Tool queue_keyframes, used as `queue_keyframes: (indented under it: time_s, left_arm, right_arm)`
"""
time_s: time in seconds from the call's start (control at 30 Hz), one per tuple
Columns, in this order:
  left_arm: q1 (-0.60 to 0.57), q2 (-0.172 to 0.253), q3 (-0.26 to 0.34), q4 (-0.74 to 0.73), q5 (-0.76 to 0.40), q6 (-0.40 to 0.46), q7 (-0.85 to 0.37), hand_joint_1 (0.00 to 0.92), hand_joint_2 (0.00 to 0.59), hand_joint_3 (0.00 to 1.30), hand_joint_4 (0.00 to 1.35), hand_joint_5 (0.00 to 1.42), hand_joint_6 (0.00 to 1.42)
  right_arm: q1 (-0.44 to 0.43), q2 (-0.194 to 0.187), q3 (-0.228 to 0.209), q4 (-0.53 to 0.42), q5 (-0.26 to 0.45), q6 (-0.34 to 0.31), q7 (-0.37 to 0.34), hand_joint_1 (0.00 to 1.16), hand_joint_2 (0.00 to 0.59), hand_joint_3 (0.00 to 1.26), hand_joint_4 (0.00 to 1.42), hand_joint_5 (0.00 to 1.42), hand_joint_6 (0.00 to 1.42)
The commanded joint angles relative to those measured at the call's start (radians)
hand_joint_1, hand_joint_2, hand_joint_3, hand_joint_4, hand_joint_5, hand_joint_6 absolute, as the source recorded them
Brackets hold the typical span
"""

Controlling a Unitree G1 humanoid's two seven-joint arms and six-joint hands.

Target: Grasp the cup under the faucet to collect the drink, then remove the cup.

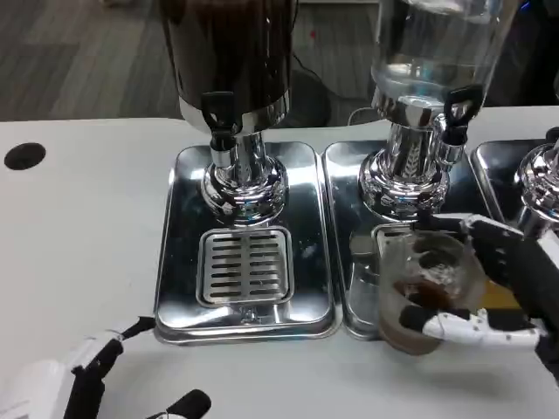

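My right hand (507, 292) grips a clear cup (425, 292) with dark drink in its bottom. The cup hangs over the front edge of the right drip tray (362, 301), low and to the right of the black faucet (218, 113) of the dark dispenser (231, 52). That faucet has nothing beneath it but the slotted grate (245, 266) of the left drip tray (183, 253). My left hand (83, 384) lies at the bottom left over the table, fingers apart and holding nothing.
A clear dispenser (428, 52) with its own black faucet (458, 109) stands behind the cup. A third chrome base (541, 183) is at the right edge. A black round hole (24, 154) marks the white table at far left.
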Motion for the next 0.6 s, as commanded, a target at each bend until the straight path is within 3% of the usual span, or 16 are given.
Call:
queue_keyframes:
  time_s: [0.03,0.6]
  left_arm:
    - [0.003,0.012,0.007,0.007,-0.015,0.01,-0.011,0.0,0.072,0.28,0.25,0.31,0.58]
    - [0.025,0.019,0.013,-0.005,-0.024,0.005,-0.013,0.0,0.072,0.28,0.25,0.31,0.58]
  right_arm:
    - [0.041,-0.009,-0.029,-0.023,0.039,-0.086,0.013,0.84,0.099,0.51,0.49,0.49,0.34]
    - [0.135,-0.003,-0.066,0.12,0.037,-0.321,0.014,0.84,0.099,0.51,0.5,0.49,0.34]
